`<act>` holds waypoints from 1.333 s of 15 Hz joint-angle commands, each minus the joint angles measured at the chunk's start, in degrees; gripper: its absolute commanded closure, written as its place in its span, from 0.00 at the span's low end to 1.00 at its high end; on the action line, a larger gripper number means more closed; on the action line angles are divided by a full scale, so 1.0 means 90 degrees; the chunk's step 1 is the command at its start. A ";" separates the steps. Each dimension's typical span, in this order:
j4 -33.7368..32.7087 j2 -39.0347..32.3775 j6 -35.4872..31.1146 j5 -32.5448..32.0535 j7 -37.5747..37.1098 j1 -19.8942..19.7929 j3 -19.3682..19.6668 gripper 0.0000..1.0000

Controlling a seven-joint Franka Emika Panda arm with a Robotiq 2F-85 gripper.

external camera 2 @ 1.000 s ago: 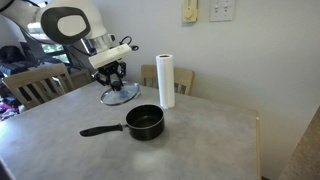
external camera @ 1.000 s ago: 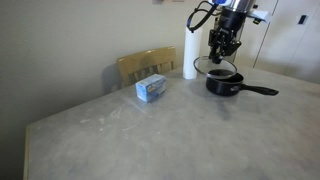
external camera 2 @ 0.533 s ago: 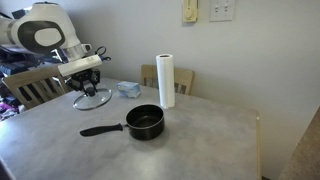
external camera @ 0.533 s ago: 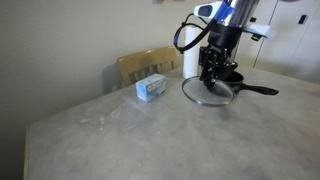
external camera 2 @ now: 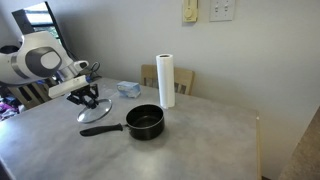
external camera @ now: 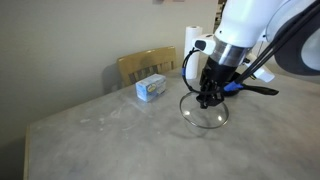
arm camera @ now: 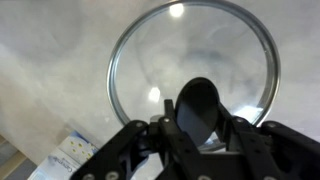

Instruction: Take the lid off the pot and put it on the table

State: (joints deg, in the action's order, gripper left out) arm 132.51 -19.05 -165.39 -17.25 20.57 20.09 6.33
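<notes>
My gripper (external camera: 208, 97) is shut on the black knob of the glass lid (external camera: 205, 118) and holds it low over the grey mottled table (external camera: 100, 140), away from the pot. I cannot tell whether the rim touches the table. In an exterior view the lid (external camera 2: 93, 111) hangs under the gripper (external camera 2: 89, 101), left of the open black pot (external camera 2: 145, 122), near the tip of its long handle. In the wrist view the gripper (arm camera: 200, 110) clamps the knob, with the lid's glass (arm camera: 170, 50) below. In an exterior view only the pot's handle (external camera: 262, 90) shows behind the arm.
A blue box (external camera: 151, 88) lies near the table's back edge and shows in the wrist view (arm camera: 75, 150). A white paper-towel roll (external camera 2: 166, 80) stands behind the pot. A wooden chair (external camera: 147, 65) stands beyond the table.
The gripper has carried the lid away from the pot and lowered it towards the table. The pot has stayed in place, uncovered.
</notes>
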 commanded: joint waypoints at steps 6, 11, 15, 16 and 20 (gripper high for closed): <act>-0.0218 -0.0412 0.0868 -0.0297 -0.1291 -0.0327 -0.0713 0.86; -0.0246 -0.0435 0.1058 -0.0125 -0.1216 -0.0734 -0.1074 0.86; -0.0273 -0.0442 0.1175 0.0062 -0.1067 -0.0999 -0.1236 0.86; -0.0273 -0.0447 0.1215 0.0181 -0.0943 -0.1102 -0.1321 0.86; -0.0308 -0.0453 0.1503 0.0808 -0.0245 -0.1560 -0.1717 0.34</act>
State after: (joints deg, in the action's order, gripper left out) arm 130.84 -22.89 -154.97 -13.46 13.39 9.90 -5.85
